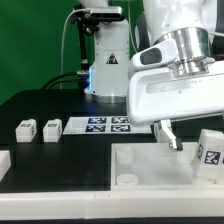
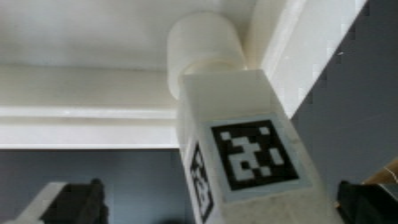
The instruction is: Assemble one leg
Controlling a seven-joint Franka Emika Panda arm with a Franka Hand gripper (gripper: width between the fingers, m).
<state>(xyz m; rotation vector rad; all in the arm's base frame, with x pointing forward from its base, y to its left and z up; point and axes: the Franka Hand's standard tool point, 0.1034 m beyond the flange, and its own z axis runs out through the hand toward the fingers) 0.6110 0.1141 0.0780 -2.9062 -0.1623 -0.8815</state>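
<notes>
A leg (image 1: pixel 208 150), a small white block with a black-and-white tag, stands tilted at the white tray's (image 1: pixel 135 175) corner on the exterior view's right. In the wrist view the leg (image 2: pixel 240 150) fills the middle, and the round post at its end (image 2: pixel 205 45) is the tray's corner socket. My gripper (image 1: pixel 188 140) is low over this leg and open. In the wrist view the gripper (image 2: pixel 222 205) has one dark finger (image 2: pixel 71 205) on each side of the leg, both apart from it. Whether the leg sits in this socket is hidden.
Two more small white legs (image 1: pixel 25 128) (image 1: pixel 50 128) lie on the black table at the exterior view's left. The marker board (image 1: pixel 105 125) lies behind the tray. Another white part (image 1: pixel 3 160) shows at the left edge. My arm's base (image 1: pixel 105 60) is at the back.
</notes>
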